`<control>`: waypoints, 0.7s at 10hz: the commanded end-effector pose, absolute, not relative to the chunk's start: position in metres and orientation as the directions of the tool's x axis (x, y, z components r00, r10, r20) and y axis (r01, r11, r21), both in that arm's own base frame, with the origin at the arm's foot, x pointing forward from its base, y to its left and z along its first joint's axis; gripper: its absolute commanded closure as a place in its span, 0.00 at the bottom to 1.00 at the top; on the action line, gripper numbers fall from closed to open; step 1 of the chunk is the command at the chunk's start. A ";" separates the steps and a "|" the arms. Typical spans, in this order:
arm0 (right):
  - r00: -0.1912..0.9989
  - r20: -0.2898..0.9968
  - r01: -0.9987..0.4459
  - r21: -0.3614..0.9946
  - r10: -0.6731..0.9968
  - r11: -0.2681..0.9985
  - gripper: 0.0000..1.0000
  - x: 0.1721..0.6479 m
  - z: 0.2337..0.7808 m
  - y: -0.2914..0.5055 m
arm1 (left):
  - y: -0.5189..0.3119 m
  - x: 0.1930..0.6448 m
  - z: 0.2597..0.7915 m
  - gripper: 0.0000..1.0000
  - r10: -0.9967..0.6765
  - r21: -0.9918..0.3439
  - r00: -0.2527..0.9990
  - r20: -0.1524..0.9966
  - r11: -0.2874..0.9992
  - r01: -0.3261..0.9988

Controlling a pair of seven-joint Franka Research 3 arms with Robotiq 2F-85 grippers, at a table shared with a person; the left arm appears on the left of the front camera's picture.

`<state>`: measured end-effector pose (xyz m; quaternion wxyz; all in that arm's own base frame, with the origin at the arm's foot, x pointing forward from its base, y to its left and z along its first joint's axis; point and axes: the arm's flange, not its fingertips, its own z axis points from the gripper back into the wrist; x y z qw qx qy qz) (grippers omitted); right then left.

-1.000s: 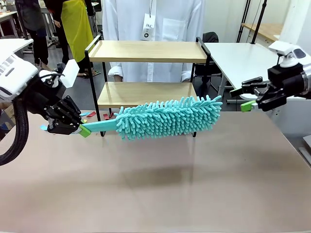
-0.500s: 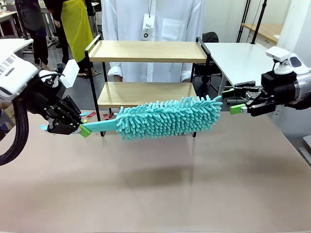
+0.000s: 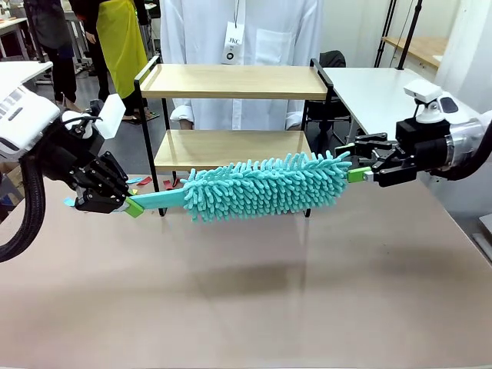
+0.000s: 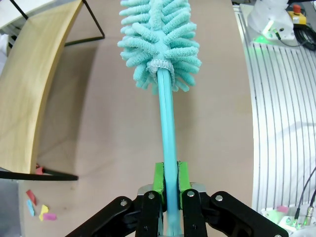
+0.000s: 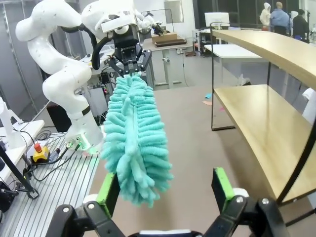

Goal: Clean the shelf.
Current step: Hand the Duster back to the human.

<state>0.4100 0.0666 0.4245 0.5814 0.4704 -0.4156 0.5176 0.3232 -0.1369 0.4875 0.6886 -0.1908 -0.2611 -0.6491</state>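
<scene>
The shelf stands at the far side of the table, two wooden boards in a black frame. In front of its lower board a fluffy teal duster hangs level in the air. My left gripper is shut on its teal handle, green pads pressed to both sides. My right gripper is open at the duster's far tip. In the right wrist view the duster's tip reaches in between the spread fingers, and the shelf boards run along the right.
A person in a white coat stands right behind the shelf. Small coloured scraps lie on the table by the shelf's left foot. The brown tabletop spreads wide in front. A white table stands at the back right.
My right gripper has moved left from the table's right side up to the duster's tip, staying open. The left gripper and duster have held still.
</scene>
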 end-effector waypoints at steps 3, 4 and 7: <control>0.096 0.984 -0.995 0.098 0.149 -0.006 0.00 0.404 0.411 0.093 | -0.139 0.321 0.492 0.87 -0.778 0.062 0.038 0.627 0.098 0.993; 0.091 0.986 -0.996 0.094 0.143 -0.011 0.00 0.403 0.411 0.098 | -0.139 0.321 0.492 0.87 -0.778 0.062 0.038 0.627 0.098 0.993; 0.104 0.985 -0.993 0.110 0.135 -0.045 0.00 0.404 0.404 0.116 | -0.139 0.321 0.492 0.87 -0.778 0.062 0.038 0.627 0.098 0.993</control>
